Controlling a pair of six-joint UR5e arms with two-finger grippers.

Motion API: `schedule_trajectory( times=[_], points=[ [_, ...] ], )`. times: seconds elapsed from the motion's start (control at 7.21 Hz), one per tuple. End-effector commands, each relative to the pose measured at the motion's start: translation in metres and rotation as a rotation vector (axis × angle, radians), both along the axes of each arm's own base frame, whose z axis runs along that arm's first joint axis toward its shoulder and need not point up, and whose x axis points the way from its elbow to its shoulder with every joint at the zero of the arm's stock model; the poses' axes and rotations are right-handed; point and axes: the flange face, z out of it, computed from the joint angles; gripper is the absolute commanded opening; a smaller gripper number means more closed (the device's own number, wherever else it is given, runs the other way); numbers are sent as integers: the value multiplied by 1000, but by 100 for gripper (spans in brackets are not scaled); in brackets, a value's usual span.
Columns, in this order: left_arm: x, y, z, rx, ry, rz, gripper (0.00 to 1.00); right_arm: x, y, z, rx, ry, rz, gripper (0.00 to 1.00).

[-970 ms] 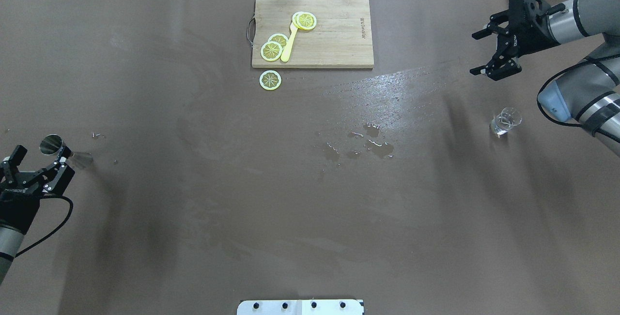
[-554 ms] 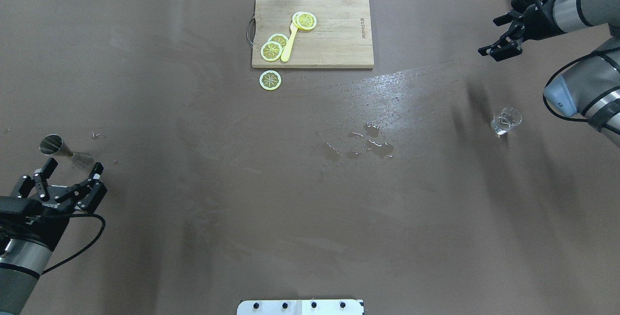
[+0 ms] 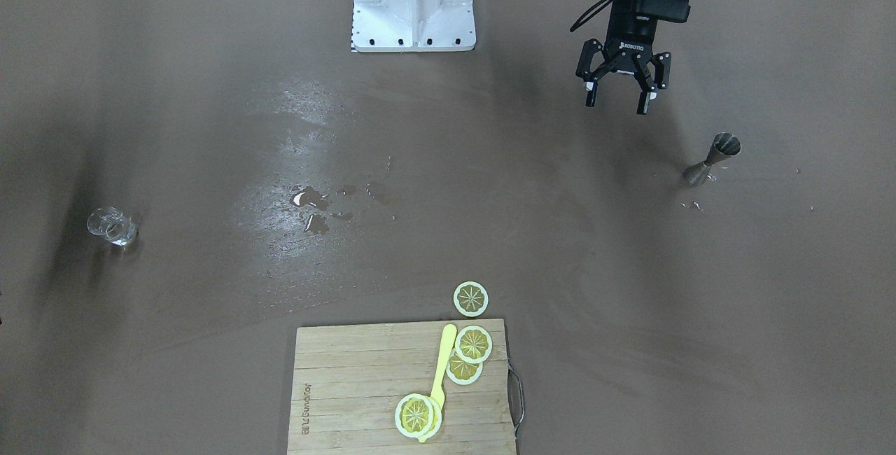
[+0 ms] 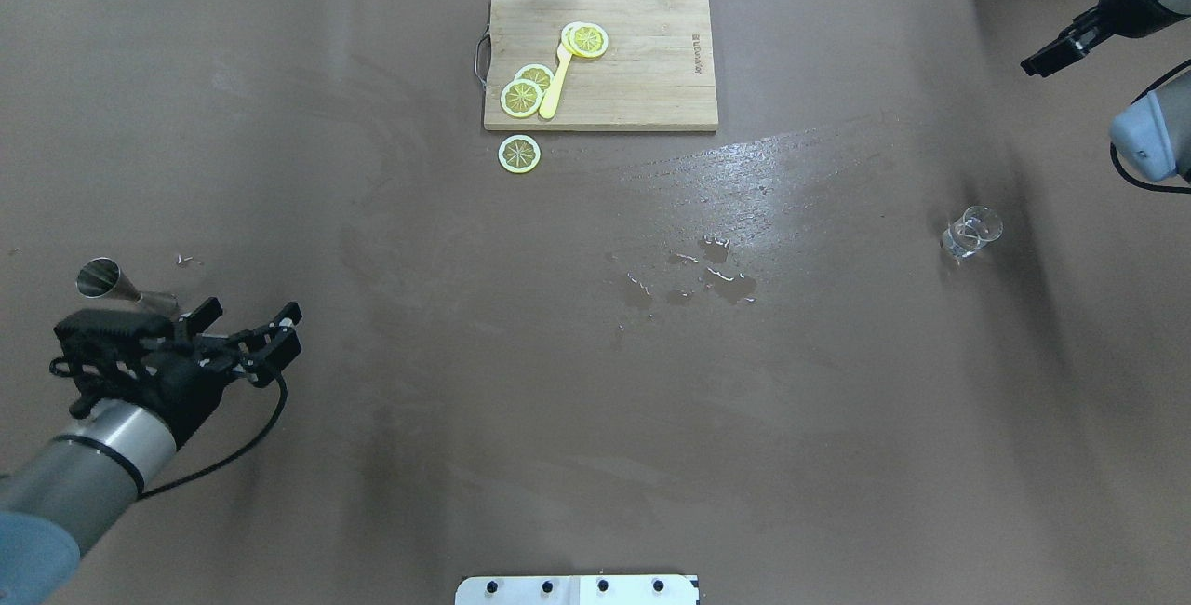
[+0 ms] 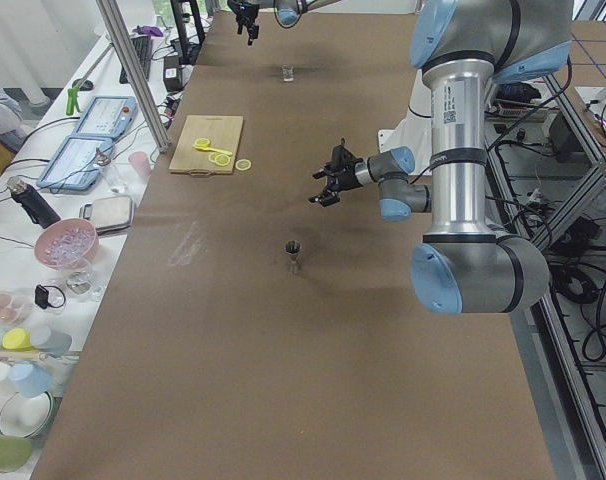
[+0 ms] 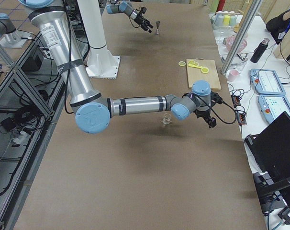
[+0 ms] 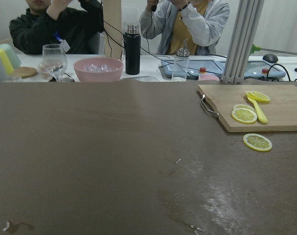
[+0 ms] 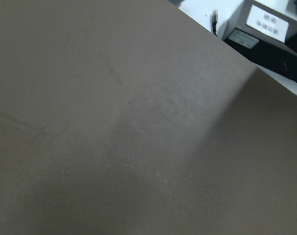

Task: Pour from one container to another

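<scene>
**On the brown table: both arms clear of the two vessels**

Across the table [image 4: 465,419] we found the task's things well apart, one toward each end. The clear glass tumbler [image 4: 970,233] stood upright on the robot's right side, with nothing touching it; whether it held liquid we could not tell. The steel jigger [image 4: 110,281] stood upright on its lower cone at the robot's left end, also free.

The left gripper [image 4: 253,312] hung above the table near the jigger without touching it, its two fingers spread wide and nothing between them. The front-facing view confirmed the gap between gripper and jigger. The right gripper [image 4: 1047,59] sat at the far right corner of the overhead view, well away from the tumbler. Only part of it showed there, but its fingers were wide apart.

Between the two vessels, small puddles [image 4: 716,277] lay on the table's middle. A wooden cutting board [image 4: 651,74] at the far edge carried lemon slices [image 4: 522,98] and a yellow utensil [image 4: 555,88]; one more slice [image 4: 519,154] lay just off the board's near edge.
</scene>
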Motion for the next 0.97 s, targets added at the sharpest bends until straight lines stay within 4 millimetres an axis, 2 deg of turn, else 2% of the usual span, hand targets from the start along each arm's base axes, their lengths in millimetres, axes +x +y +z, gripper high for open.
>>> schedule_trajectory(
  times=[0.0, 0.14, 0.28, 0.55, 0.69, 0.83],
  points=[
    [-59, -87, -8, -170, 86, 132, 99, 38, 20, 21, -204, 4, 25, 100],
    [-86, -112, 7, -259, 70, 151, 99, 63, 37, 25, -297, -36, 40, 100],
    [-116, -137, 32, -354, 62, 150, 99, 84, 54, 36, -346, -36, 69, 100],
    [-190, -194, 88, -624, 112, 163, 99, 131, 84, 82, -443, -25, 146, 100],
    [-225, -206, 120, -732, 169, 179, 99, 164, 91, 89, -532, -31, 202, 100],
    [-251, -211, 135, -839, 200, 165, 99, 171, 100, 83, -618, -15, 221, 100]
  ],
)
